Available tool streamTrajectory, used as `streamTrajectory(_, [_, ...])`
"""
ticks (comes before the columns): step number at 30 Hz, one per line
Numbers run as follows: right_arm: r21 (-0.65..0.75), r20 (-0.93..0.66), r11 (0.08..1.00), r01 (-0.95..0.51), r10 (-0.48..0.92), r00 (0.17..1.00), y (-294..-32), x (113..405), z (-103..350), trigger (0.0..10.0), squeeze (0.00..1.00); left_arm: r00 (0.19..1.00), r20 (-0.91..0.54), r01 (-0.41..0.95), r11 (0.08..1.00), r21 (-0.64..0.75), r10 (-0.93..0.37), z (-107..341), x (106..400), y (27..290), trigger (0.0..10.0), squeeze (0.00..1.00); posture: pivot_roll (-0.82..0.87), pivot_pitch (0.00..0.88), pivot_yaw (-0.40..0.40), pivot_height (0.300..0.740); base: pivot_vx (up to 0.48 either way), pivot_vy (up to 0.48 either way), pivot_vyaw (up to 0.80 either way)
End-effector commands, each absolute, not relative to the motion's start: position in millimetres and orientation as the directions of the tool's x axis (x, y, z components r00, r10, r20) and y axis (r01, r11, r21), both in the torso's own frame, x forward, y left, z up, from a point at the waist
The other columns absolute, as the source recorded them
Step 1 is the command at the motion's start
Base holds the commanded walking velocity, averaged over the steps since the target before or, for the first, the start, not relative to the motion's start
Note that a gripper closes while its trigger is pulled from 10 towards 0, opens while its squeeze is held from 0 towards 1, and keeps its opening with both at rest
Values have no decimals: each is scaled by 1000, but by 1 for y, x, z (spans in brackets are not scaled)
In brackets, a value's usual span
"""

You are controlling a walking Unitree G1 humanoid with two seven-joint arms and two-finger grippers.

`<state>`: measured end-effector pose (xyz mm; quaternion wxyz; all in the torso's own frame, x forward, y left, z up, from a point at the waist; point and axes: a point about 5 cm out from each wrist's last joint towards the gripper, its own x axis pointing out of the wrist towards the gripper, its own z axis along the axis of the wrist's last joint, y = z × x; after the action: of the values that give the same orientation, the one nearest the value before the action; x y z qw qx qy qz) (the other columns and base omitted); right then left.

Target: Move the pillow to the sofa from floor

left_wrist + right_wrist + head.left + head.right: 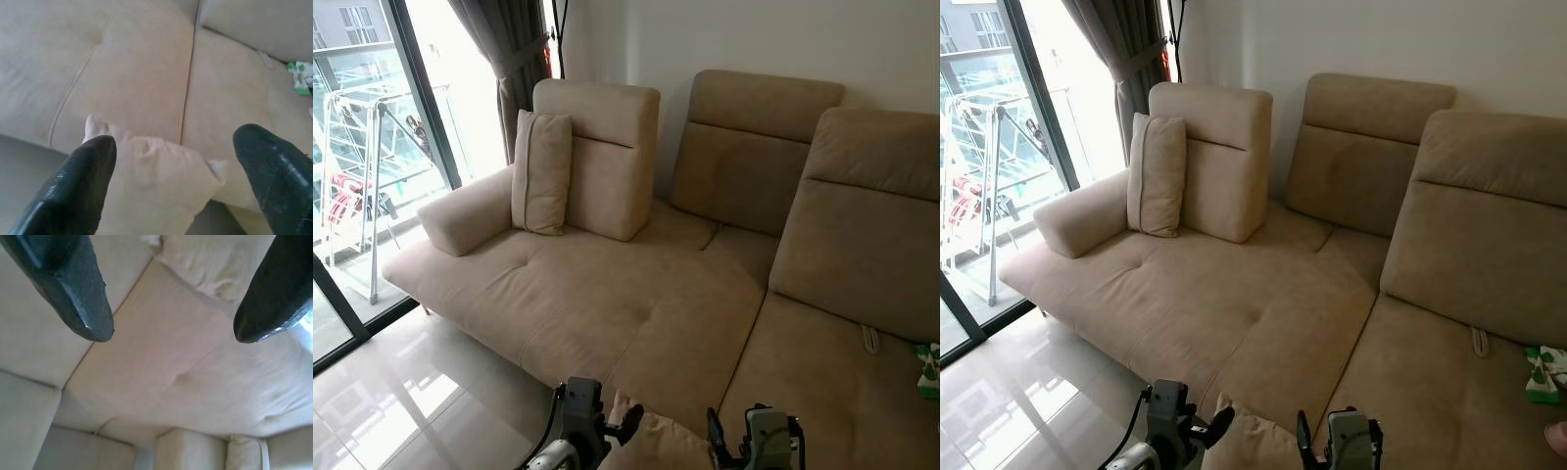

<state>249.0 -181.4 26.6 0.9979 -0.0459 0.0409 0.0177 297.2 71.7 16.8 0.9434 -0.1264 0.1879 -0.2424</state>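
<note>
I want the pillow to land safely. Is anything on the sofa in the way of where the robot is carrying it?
Nothing visible blocks it. The pillow sits between the left gripper and right gripper, at the sofa's front edge, and the cushion ahead is bare. The other pillow and a green-and-white thing lie off to the sides.

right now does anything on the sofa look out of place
A small green-and-white crumpled item lies on the beige fabric sofa's right seat, with a thin white cord nearby at the backrest seam. Otherwise the upright beige pillow looks tidy.
</note>
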Motion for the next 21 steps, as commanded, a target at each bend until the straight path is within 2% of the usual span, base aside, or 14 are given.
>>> streamTrajectory(1, [-84, -80, 996, -34, 27, 996, -181, 247, 27, 10000, 0, 819, -271, 416, 849, -326, -505, 20, 299, 72, 10000, 0, -65, 0, 55, 740, 0, 0, 0])
streamTrajectory(12, [-61, -43, 997, -44, 41, 998, -181, 250, 35, 10000, 0, 824, -261, 421, 852, -312, -503, 22, 301, 73, 10000, 0, -71, 0, 48, 740, 0, 0, 0])
streamTrajectory(21, [-42, -58, 999, -32, 30, 998, -180, 249, 34, 10000, 0, 820, -263, 428, 849, -310, -509, 22, 301, 72, 10000, 0, -75, 0, 55, 740, 0, 0, -758])
